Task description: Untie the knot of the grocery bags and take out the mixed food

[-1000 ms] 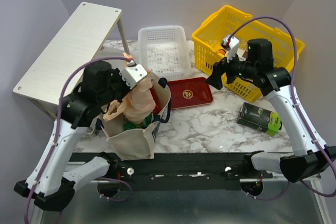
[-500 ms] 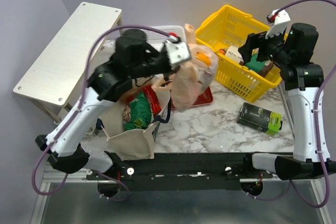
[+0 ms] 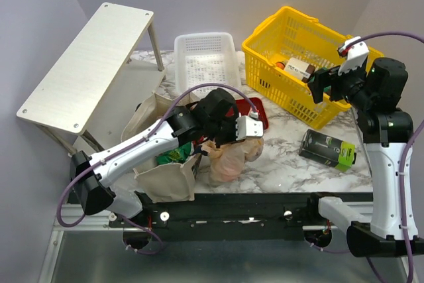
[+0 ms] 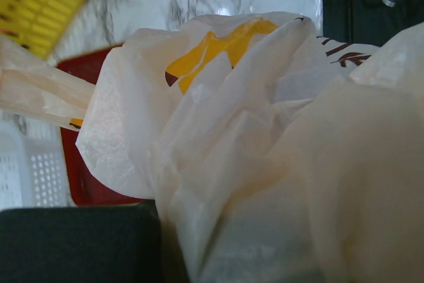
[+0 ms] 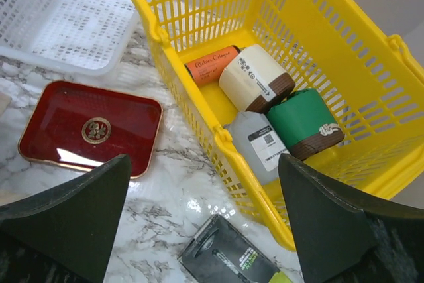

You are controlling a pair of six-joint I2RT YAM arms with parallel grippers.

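Left hand (image 3: 246,130) stayed clamped on the knot (image 3: 228,145) of the plastic bag (image 3: 228,164). I'd swung the bag up out of the canvas tote (image 3: 162,178); it now sat on the table (image 3: 281,158) just right of the tote. Right hand (image 3: 326,86) hung wide open, well right of it. Knot looked still tied, so untying likely next.

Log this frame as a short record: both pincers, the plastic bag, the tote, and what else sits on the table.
left pincer: shut on the top of the plastic bag
right pincer: open, empty, raised by the yellow basket
plastic bag: on the table, right of the tote, out of it
tote: standing, green snack bag inside
other: red tray, black-and-green box
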